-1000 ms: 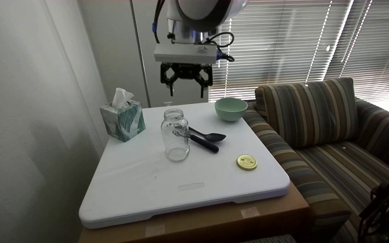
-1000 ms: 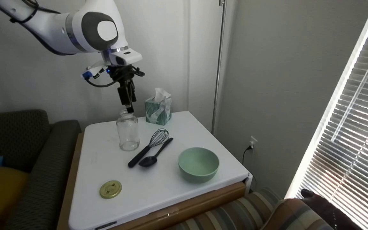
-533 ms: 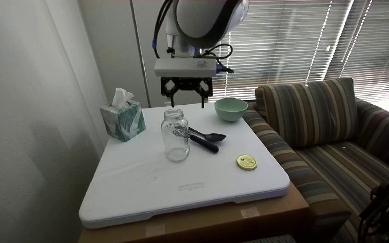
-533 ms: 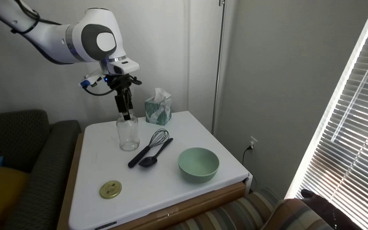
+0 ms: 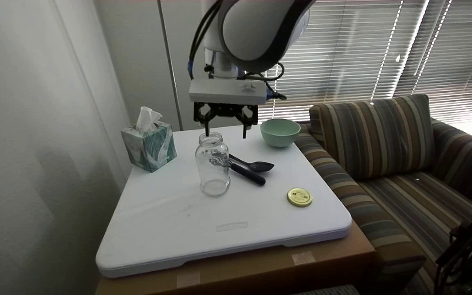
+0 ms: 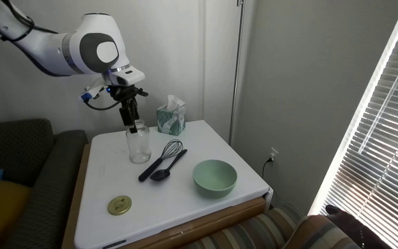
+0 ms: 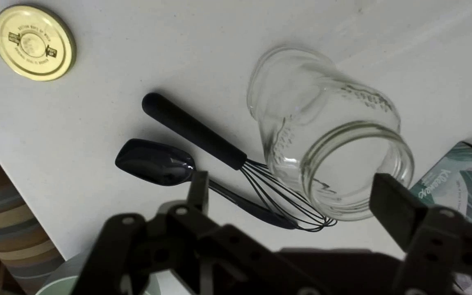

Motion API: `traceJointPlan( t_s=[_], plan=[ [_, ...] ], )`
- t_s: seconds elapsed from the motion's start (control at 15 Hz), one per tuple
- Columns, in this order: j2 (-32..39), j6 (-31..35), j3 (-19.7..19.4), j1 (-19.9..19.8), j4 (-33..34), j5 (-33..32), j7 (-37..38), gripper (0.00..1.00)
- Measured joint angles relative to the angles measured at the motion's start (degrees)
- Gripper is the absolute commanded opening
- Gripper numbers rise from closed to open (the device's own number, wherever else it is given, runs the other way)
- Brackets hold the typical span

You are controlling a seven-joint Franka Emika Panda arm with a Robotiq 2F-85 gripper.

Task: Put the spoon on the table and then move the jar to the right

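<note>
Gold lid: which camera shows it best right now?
The wrist view: the gold lid appears largest there, whole, with its printed top turned to the camera. Both exterior views also show it whole, lying flat on the table, but smaller, its lettering unreadable.

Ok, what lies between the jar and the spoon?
The black-handled whisk lies on the table between the jar and the spoon, as an exterior view shows.

The white arm (image 6: 47,52) is ringed in grey and hung with black cables (image 5: 197,41) (blue-marked in places); the black gripper (image 5: 225,136) is studded with pale screws (image 7: 182,211) and tipped by 2 fingers (image 7: 198,189).
</note>
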Motion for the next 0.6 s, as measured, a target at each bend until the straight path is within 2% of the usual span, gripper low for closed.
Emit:
traceJointPlan(
  t_s=[0.33,0.47,0.6],
  plan=[
    [-0.27,5.00,-0.87,0.09,-4.01,0.09,0.00,1.00],
    [-0.23,7.56,-1.08,0.02,-5.25,0.77,0.00,0.74],
    [-0.10,9.68,-1.10,-0.08,-6.21,2.40,0.00,0.60]
  ],
)
